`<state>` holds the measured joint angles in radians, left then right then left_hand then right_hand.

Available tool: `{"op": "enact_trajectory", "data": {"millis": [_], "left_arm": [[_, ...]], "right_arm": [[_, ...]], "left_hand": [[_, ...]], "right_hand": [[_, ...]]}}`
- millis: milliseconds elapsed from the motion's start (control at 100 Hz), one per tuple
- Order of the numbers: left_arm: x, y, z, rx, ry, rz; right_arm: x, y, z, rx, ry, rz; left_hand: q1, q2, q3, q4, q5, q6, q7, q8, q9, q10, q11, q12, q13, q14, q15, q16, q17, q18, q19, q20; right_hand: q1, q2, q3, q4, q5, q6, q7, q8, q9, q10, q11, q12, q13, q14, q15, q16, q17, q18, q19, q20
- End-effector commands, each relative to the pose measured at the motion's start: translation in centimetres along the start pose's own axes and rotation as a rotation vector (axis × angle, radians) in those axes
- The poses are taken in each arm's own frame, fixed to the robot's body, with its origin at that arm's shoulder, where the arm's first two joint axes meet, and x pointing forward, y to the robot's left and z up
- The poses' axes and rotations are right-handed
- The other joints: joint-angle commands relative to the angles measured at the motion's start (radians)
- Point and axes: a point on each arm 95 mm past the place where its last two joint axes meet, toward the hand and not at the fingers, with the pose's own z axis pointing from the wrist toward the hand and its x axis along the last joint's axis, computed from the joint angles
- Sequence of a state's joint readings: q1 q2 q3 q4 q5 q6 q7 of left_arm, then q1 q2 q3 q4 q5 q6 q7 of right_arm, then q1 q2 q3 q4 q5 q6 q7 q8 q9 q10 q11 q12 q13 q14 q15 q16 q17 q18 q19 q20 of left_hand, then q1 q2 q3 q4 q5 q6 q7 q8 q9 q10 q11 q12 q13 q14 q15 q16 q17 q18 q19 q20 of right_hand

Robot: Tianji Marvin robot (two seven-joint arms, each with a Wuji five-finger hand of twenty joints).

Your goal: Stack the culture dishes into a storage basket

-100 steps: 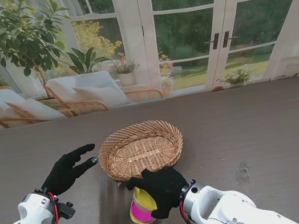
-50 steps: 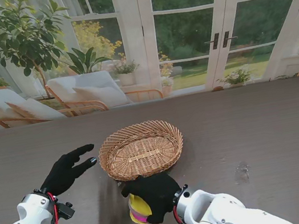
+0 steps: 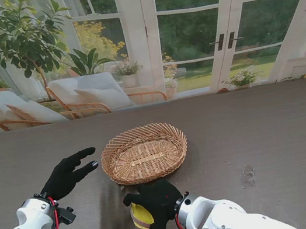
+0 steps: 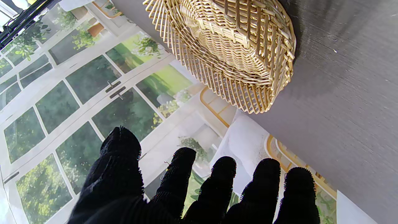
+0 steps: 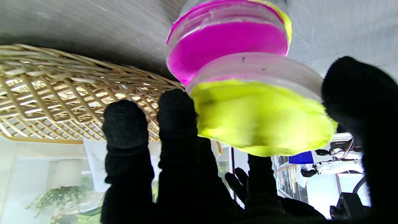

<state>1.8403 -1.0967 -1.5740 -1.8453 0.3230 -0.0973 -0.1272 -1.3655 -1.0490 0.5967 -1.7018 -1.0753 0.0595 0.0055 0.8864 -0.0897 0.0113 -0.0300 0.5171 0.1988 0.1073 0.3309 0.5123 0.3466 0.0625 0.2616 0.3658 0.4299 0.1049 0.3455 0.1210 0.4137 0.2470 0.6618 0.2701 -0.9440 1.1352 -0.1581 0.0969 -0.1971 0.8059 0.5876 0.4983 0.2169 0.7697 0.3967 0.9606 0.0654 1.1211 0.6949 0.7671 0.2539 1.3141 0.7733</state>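
Right hand (image 3: 155,203) curls over a small stack of culture dishes, its fingers (image 5: 175,112) on one side of the yellow-filled dish (image 5: 261,115) and the thumb on the other, so it appears closed on that dish, though how firm the contact is cannot be told. Under the yellow dish sits a magenta-filled dish (image 5: 227,40), and the stack rests on the dark tabletop (image 3: 274,128) just on the robot's side of the wicker basket (image 3: 145,151), which holds no dishes yet. Farther out, the left hand (image 3: 68,174) hovers beside the basket's left rim with fingers spread and nothing in it. Clear plastic dishes like these look light, rigid and smooth-walled, so they could slip or their lids could lift; a grip across the rim from opposite sides, kept level, seems safest.
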Motion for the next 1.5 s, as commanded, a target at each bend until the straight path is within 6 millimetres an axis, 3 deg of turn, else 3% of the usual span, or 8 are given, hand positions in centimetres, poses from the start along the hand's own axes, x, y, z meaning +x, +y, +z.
{"op": "enact_trajectory", "data": {"millis": [0, 620, 1490], "left_arm": [[0.09, 0.23, -0.09, -0.014, 0.000, -0.003], [-0.03, 0.23, -0.11, -0.015, -0.001, -0.003], [-0.08, 0.23, -0.11, -0.017, -0.001, -0.003]], "right_arm": [[0.24, -0.41, 0.09, 0.017, 0.007, -0.002], [0.18, -0.86, 0.48, 0.043, 0.013, -0.041], [0.32, -0.56, 0.22, 0.048, 0.024, -0.116]], "left_hand": [[0.015, 0.047, -0.024, 0.023, 0.007, -0.001, -0.009, -0.003, 0.000, 0.003, -0.005, 0.009, 0.009, 0.010, -0.008, 0.012, -0.002, 0.010, -0.027, 0.012], [0.016, 0.047, -0.024, 0.023, 0.015, 0.005, -0.006, -0.002, 0.001, 0.002, -0.005, 0.010, 0.009, 0.010, -0.009, 0.012, -0.002, 0.010, -0.026, 0.013], [0.016, 0.048, -0.024, 0.023, 0.026, 0.010, -0.004, -0.001, 0.001, 0.003, -0.005, 0.010, 0.010, 0.009, -0.008, 0.013, -0.002, 0.010, -0.026, 0.013]], "right_hand": [[0.008, 0.015, 0.118, 0.016, -0.008, -0.003, 0.020, -0.012, -0.033, -0.020, 0.018, 0.018, -0.009, -0.033, 0.006, -0.005, -0.209, -0.016, 0.036, -0.020], [0.003, 0.055, 0.111, 0.019, -0.007, 0.018, 0.036, -0.017, -0.047, -0.017, 0.021, 0.019, -0.019, -0.039, 0.005, -0.007, -0.215, -0.027, 0.039, -0.020], [-0.022, 0.040, 0.094, 0.006, -0.013, 0.032, 0.004, -0.041, -0.100, -0.040, 0.021, 0.023, -0.066, -0.062, -0.003, -0.015, -0.241, -0.076, 0.058, -0.023]]}}
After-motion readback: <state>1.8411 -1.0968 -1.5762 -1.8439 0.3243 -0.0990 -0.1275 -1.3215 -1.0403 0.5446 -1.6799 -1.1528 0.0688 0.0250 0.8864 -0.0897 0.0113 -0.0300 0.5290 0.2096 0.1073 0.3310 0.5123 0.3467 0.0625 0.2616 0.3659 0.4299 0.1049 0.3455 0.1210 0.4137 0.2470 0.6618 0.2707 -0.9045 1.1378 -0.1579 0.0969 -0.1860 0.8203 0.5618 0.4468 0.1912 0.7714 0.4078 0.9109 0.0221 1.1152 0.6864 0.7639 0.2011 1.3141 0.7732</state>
